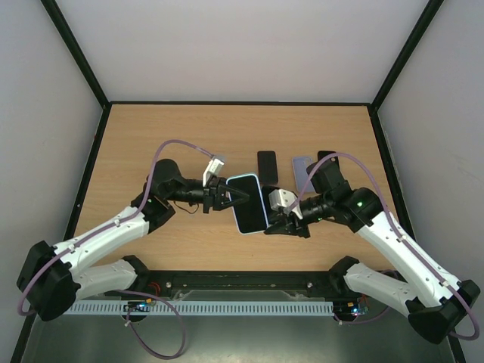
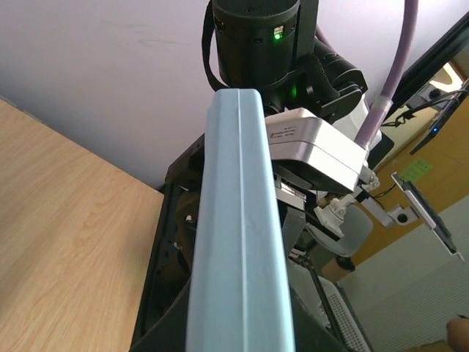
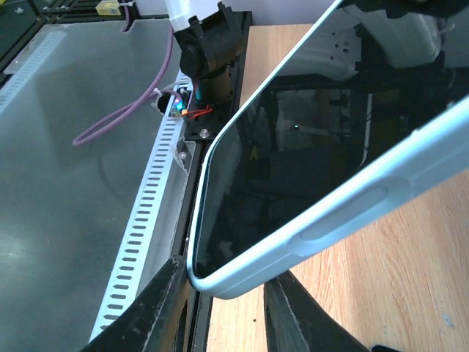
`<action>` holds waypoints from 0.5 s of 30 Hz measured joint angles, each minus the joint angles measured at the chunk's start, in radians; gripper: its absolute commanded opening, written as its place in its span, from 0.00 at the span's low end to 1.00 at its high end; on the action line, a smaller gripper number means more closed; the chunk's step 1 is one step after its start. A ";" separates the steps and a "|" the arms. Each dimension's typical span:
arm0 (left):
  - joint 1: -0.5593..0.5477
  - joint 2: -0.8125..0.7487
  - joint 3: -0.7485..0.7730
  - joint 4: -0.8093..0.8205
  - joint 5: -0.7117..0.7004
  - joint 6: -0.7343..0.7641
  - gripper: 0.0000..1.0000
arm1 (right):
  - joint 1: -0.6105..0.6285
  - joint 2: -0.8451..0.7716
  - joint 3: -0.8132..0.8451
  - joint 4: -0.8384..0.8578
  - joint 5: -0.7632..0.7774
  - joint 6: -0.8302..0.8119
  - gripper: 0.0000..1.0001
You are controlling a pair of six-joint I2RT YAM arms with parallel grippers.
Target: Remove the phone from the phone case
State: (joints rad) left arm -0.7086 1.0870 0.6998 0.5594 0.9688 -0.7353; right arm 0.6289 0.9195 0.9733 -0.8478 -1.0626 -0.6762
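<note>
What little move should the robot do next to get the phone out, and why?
Probably bend back the corner of the light blue rubbery phone case with the right tool, while the left tool steadies the opposite edge. The black-screened phone sits fully inside, with both tools at its edges.

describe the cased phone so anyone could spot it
At the centre of the wooden table, between the left gripper and right gripper, is the cased phone. Unlike the other phones lying behind it, it is held up and has a pale blue rim.
</note>
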 measured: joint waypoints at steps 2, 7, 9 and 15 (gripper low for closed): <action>-0.006 0.007 -0.002 0.018 0.000 -0.028 0.02 | 0.000 -0.003 0.000 -0.011 0.000 -0.023 0.24; -0.027 0.020 -0.016 0.050 -0.002 -0.078 0.03 | 0.006 -0.004 0.000 -0.041 -0.005 -0.053 0.20; -0.033 0.021 -0.027 0.073 -0.002 -0.100 0.02 | 0.008 -0.005 0.000 -0.053 -0.008 -0.061 0.19; -0.035 0.012 -0.045 0.108 -0.002 -0.160 0.03 | 0.014 -0.005 0.000 -0.068 -0.002 -0.084 0.14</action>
State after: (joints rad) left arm -0.7441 1.0988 0.6544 0.6674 0.9672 -0.8955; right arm 0.6426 0.9150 0.9733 -0.9154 -1.0645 -0.7597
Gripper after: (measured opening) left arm 0.120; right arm 0.172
